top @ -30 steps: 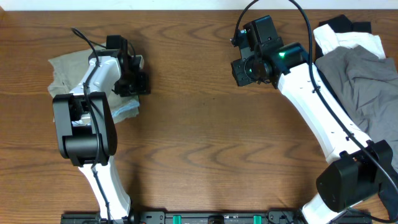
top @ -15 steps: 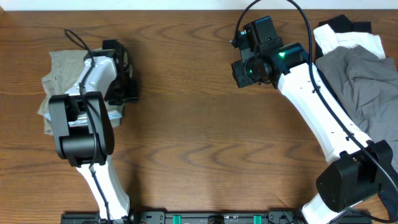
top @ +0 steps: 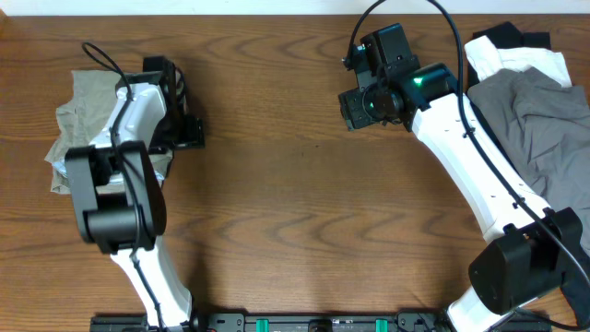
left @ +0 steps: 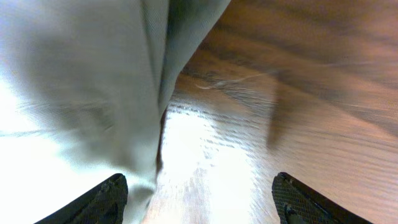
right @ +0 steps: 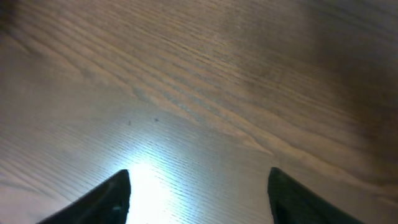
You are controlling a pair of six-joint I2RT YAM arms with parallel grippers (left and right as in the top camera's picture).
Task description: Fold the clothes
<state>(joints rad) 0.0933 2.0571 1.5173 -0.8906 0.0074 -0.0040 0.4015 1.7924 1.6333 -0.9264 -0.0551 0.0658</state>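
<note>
A: Where do we find the khaki-grey shorts (top: 78, 106)?

B: We see them folded flat near the left edge of the worktop (top: 295, 212), towards the far left corner. The left arm (top: 120, 198) lies across their inner side and hides part of them.

A: Does the left gripper (top: 184, 134) have hold of them?

B: No, we read it as released. In the wrist view the left gripper (left: 199, 202) has its two fingertips (left: 106, 198) spread wide, with bare wood between them. The shorts (left: 81, 93) hang down the left of that view and reach the fingertip on that side. We cannot tell whether the cloth touches it, but nothing is pinched.

A: The picture there is blurred, so we cannot make out a button or a seam.

B: Agreed. We only see a fold line running down the cloth.

A: And the right gripper (top: 355, 109)?

B: It hovers near the far edge, right of the middle. In its own view the right gripper (right: 199, 199) is also spread, with only wood grain under it.

A: What lies at the right edge?

B: We see a heap in the far right corner: a dark grey garment (top: 535, 120) on top, a white garment (top: 516, 60) behind it and a black garment (top: 502, 37) at the far edge. It is well apart from both grippers.
</note>
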